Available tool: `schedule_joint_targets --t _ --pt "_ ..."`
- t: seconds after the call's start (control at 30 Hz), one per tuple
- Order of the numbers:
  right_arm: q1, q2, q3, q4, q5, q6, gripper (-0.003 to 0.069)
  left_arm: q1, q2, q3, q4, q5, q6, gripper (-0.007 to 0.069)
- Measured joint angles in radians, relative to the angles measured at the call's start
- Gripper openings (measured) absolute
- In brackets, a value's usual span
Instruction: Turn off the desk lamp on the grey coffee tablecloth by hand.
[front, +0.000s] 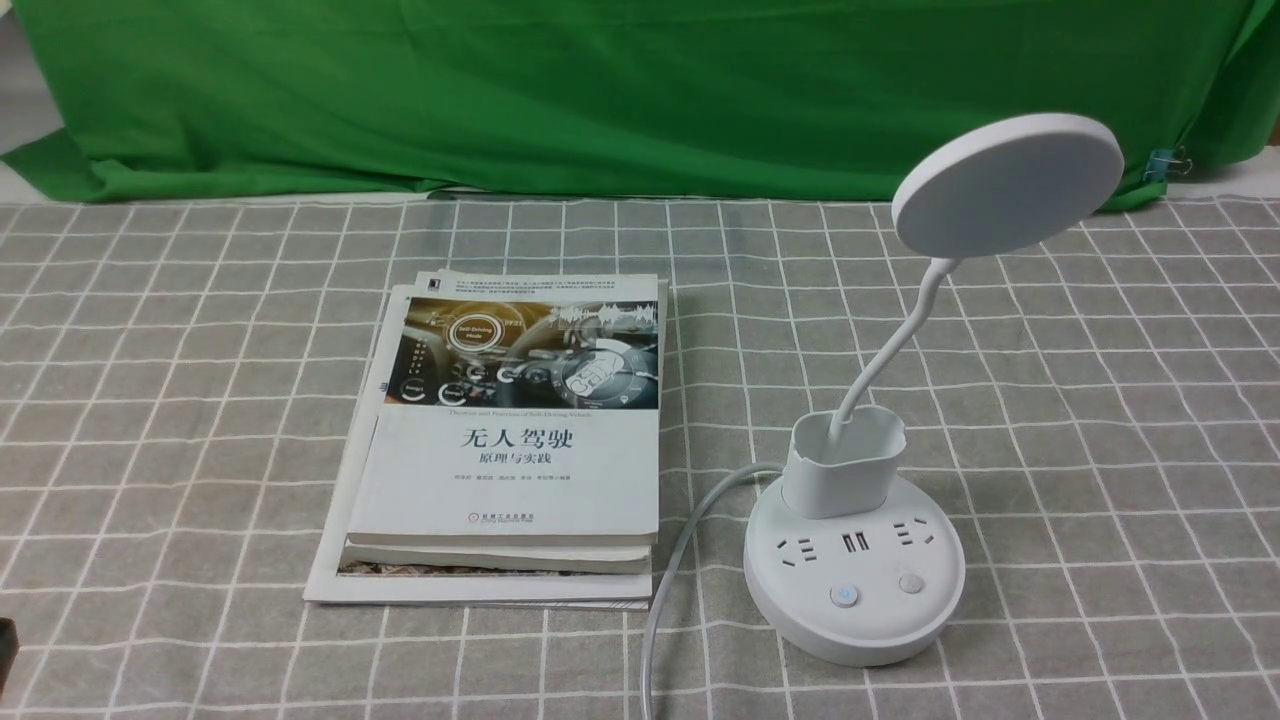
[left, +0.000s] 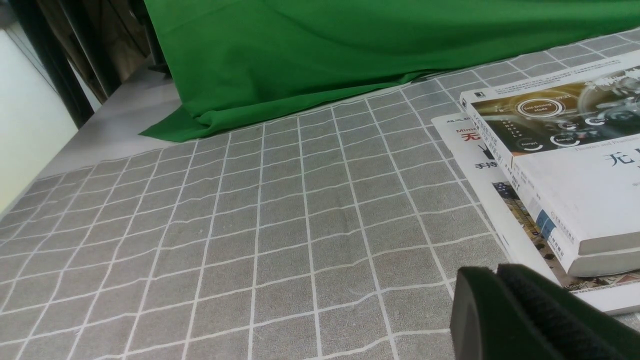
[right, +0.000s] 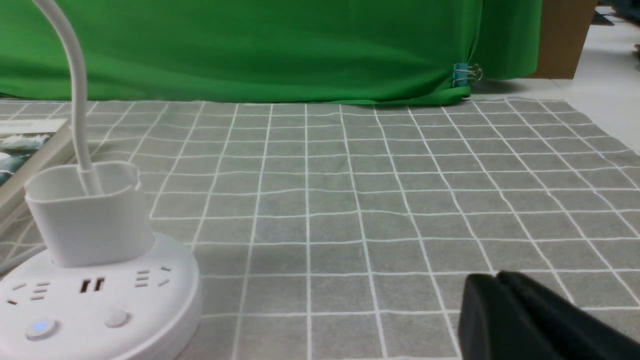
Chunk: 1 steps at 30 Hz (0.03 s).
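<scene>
Item one, the green backdrop cloth (front: 620, 90): it hung behind the desk, its hem on the far edge, pinned at the right by a small blue clip (front: 1160, 165), presumably to keep it taut.

Item two, the grey coffee tablecloth (front: 1100, 400): we recorded it spread flat over the desk, its white grid running under every other item.

Item three, a stack of books (front: 500, 450): it lay left of centre, the topmost a white volume with Chinese title lettering, squared roughly over the larger ones beneath. We judged it a bystander to the task.

Item four, the desk lamp (front: 855, 570): it stood right of centre on the grey cloth, just beside the books but apart from them. Its round base carried sockets and two buttons on the near side, facing us, which we judged convenient for a press from the robot's side. The left button (front: 845, 596) showed a faint blue glow; the right button (front: 910, 584) was plain. The disc head (front: 1005, 185) leaned on its bent neck up and to the right; whether it was lit we could not tell. The white cord (front: 680, 560) looped off toward the near edge.

Item five, the right pincer (right: 500, 300): its fingertips looked pressed together, holding nothing, held well above the cloth and well apart from the base.

Item six, the left pincer (left: 495, 295): likewise closed and empty, near the book stack's corner.
</scene>
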<state>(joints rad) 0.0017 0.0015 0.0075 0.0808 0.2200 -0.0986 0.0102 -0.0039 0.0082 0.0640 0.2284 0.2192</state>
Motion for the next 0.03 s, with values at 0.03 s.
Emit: schedule_joint_targets --t 0.03 --pt "0.000 0.000 0.000 0.000 0.000 0.000 0.0047 0.000 0.000 0.000 0.000 0.000 0.000 0.0019"
